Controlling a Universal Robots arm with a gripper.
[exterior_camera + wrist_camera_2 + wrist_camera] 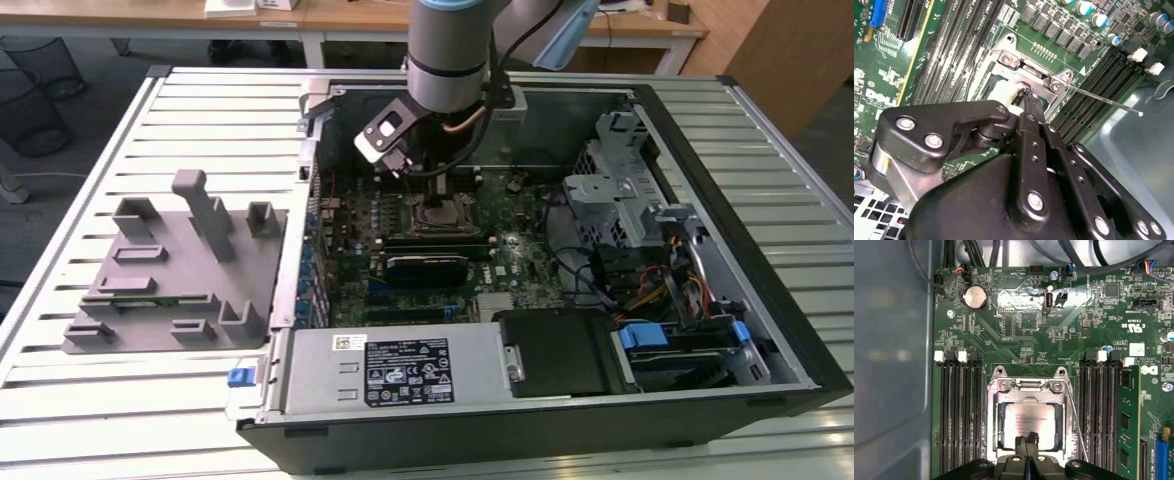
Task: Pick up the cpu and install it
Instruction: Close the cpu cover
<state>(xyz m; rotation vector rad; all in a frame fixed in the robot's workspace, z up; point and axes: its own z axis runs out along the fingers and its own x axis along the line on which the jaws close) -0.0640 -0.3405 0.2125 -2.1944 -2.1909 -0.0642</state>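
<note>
The cpu (1029,416), a flat square chip with a silvery top, lies flat inside the metal-framed motherboard socket (1029,385). My gripper (1027,439) hangs just over the chip's near edge, its two black fingers pressed together with nothing between them. In the second wrist view the fingertips (1026,95) meet right above a pale corner of the cpu (1003,94). The thin socket lever (1076,425) stands swung out beside the frame. In the exterior view the gripper (430,190) reaches down into the open computer case above the socket (443,215).
Black memory slots (959,410) flank the socket, with one green memory module (1126,420) seated. The case wall (889,365) is close on one side. A grey fixture block (174,270) sits at the exterior view's left; the power supply (394,370) and drive cage (627,190) crowd the case.
</note>
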